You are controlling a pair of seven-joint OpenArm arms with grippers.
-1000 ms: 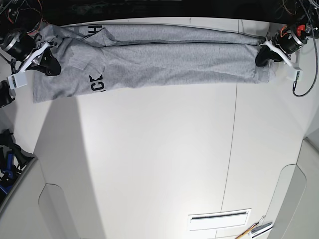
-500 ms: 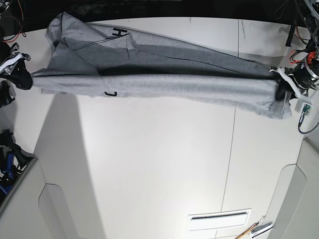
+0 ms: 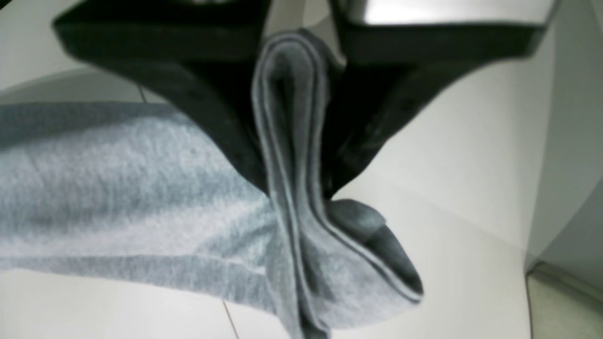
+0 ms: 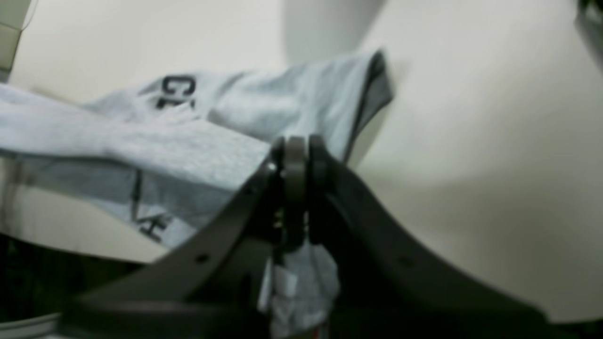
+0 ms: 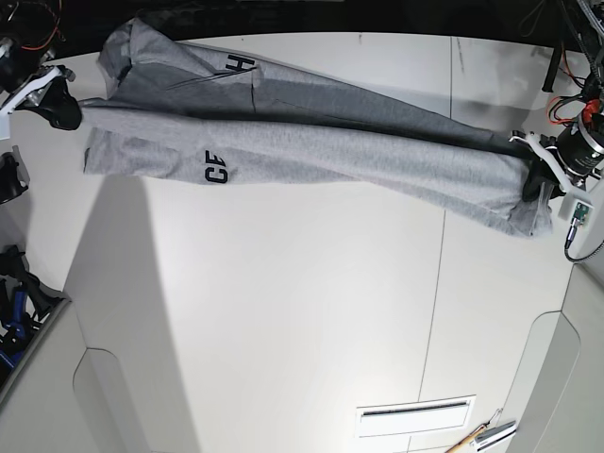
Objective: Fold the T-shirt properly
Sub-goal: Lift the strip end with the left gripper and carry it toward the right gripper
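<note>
our left claw (image 3: pixel 299 188) pinches the shirt (image 5: pixel 311 142); more cloth hangs below it. our right claw (image 4: pixel 299 141) grips the other end.

The shirt (image 5: pixel 311 142) is heather grey, its fine flecks plainest in the left wrist view, where the folds run darker inside and paler along the outer surface. Black lettering marks it: in the base view, "H" sits at eleven o'clock and "CE" at ten o'clock. The worktop (image 5: pixel 283 311) is off-white, crossed by thin dark lines, with a grey shadow band toward eight o'clock. Both sets of fingers are black. At nine o'clock, low in the base view, some gear (image 5: pixel 17 311) is black and blue.
</note>
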